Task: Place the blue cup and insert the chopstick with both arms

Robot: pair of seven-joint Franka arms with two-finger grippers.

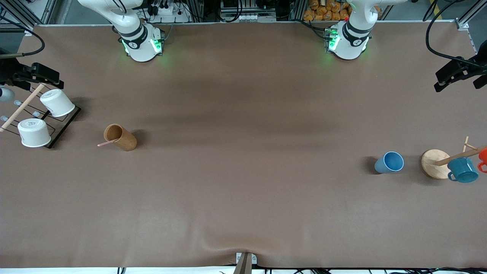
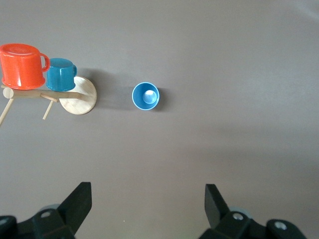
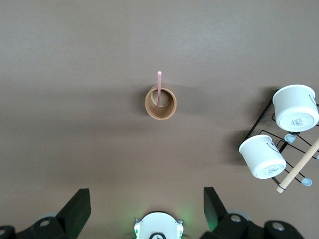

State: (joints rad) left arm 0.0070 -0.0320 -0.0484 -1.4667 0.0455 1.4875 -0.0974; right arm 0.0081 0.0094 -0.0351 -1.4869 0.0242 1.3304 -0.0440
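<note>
The blue cup stands upright, mouth up, toward the left arm's end of the table; it also shows in the left wrist view. The pale pink chopstick leans inside a brown cup toward the right arm's end, its tip sticking out past the rim; both show in the right wrist view, the chopstick in the brown cup. My left gripper is open and empty, high over bare table. My right gripper is open and empty, high over the table near the wire rack. Both grippers show in the front view.
A wooden mug tree beside the blue cup carries a teal mug and a red mug. A black wire rack with two white cups stands at the right arm's end. My black grippers overhang both table ends.
</note>
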